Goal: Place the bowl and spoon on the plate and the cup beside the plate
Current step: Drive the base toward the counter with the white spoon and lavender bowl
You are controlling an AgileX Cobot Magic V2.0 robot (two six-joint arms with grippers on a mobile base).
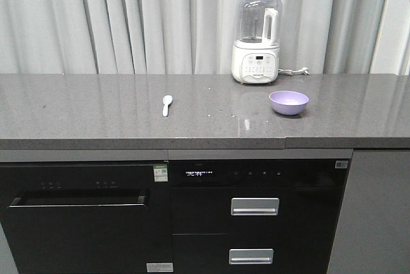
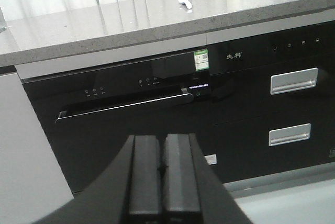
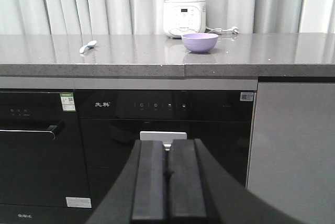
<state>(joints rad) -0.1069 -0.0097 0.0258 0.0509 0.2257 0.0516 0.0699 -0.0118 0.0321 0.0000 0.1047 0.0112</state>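
Bowl (image 1: 288, 102) sits right of centre on the counter (image 1: 96, 114), up-frame from my right gripper (image 3: 168, 148), so that arm looks nearer; spoon (image 1: 166, 105) lies left of centre, long axis front-to-back, scoop far, up-frame from my left gripper (image 2: 161, 145). Both jaws pressed shut on nothing. Plate and cup in no view; left wrist view clips the bowl at top right.

One bowl (image 1: 289, 102) and one spoon (image 1: 166, 104) lie on the counter (image 1: 83, 111) — a single piece of each. One white blender (image 1: 256, 40) stands by the counter's back edge. Below the front edge are two silver handles — an upper handle (image 1: 255, 206) and a lower handle (image 1: 251, 256) — and one green sticker (image 1: 160, 172).
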